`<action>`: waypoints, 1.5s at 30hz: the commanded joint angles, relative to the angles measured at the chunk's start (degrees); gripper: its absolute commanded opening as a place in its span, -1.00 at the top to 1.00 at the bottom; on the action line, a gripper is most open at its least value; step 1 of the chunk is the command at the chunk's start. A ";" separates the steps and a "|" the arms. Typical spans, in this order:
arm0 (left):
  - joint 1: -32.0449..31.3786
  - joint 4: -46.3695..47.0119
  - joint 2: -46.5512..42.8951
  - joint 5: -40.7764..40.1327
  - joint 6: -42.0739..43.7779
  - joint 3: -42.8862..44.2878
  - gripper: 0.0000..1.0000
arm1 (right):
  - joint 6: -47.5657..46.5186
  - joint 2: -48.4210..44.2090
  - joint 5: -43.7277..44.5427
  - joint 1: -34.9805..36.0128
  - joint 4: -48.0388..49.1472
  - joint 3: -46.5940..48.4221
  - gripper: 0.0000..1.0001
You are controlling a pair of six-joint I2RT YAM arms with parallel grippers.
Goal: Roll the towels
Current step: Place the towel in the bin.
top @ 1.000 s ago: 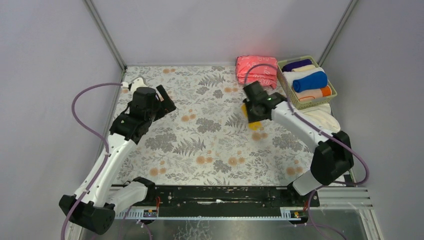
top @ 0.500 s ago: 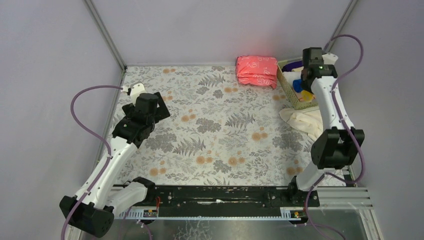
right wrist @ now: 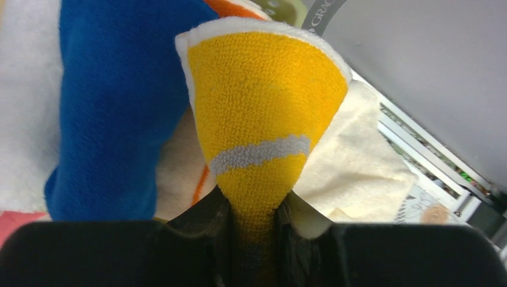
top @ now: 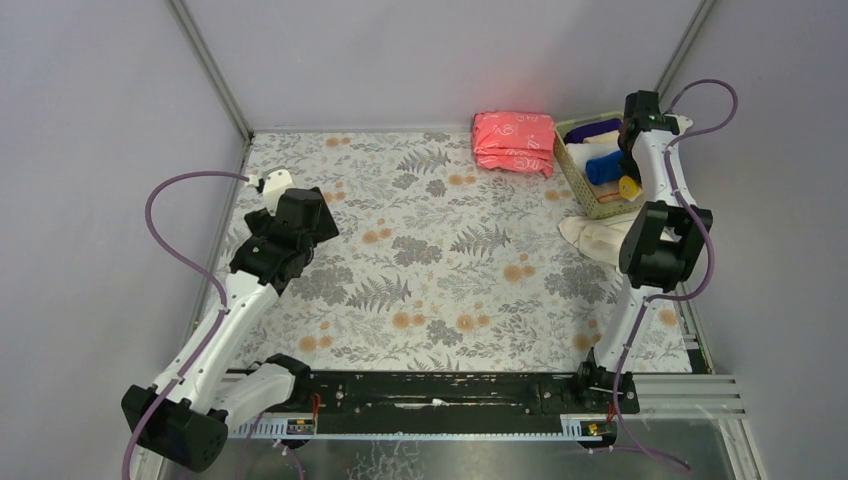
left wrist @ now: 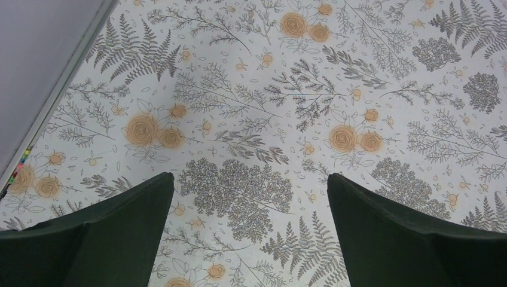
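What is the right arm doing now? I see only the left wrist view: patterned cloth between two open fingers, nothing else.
Observer: The right gripper is shut on the yellow towel.
Operator: Where does it hold it?
Observer: At the basket in the far right corner, close beside the blue towel.
Operator: Is any towel outside the basket?
Observer: Yes, a cream towel lies on the table, just in front of the basket.
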 commanded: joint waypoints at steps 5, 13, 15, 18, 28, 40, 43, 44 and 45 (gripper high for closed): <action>-0.25 1.69 0.56 -2.15 0.37 -0.66 -1.00 | 2.94 6.07 -3.94 -0.09 -0.53 8.78 1.00; -0.16 1.94 0.49 -1.36 0.65 -1.05 -1.00 | 3.84 7.24 -9.83 -0.09 2.88 7.89 1.00; -0.09 1.95 0.46 -1.36 0.68 -1.12 -1.00 | 4.62 6.86 -10.47 -0.09 3.79 7.63 1.00; 0.01 1.95 0.35 -1.40 0.70 -1.13 -1.00 | 5.64 6.92 -11.66 -0.09 4.48 7.95 1.00; 0.14 2.19 0.20 -0.79 0.74 -1.40 -1.00 | 7.09 11.33 -15.54 -0.09 6.40 7.01 0.99; 0.44 2.48 -0.30 0.05 0.77 -1.66 -1.00 | 5.95 6.89 -15.40 -0.09 8.91 1.48 0.38; 0.47 2.49 -0.48 0.22 0.81 -1.65 -1.00 | 5.31 4.95 -14.61 -0.09 8.65 1.59 0.12; 0.45 2.48 -0.59 0.26 0.81 -1.66 -1.00 | 5.18 4.54 -14.44 -0.09 8.44 1.70 0.07; 0.47 2.48 -0.63 0.25 0.86 -1.74 -1.00 | 5.09 4.17 -14.31 -0.09 8.28 1.71 0.01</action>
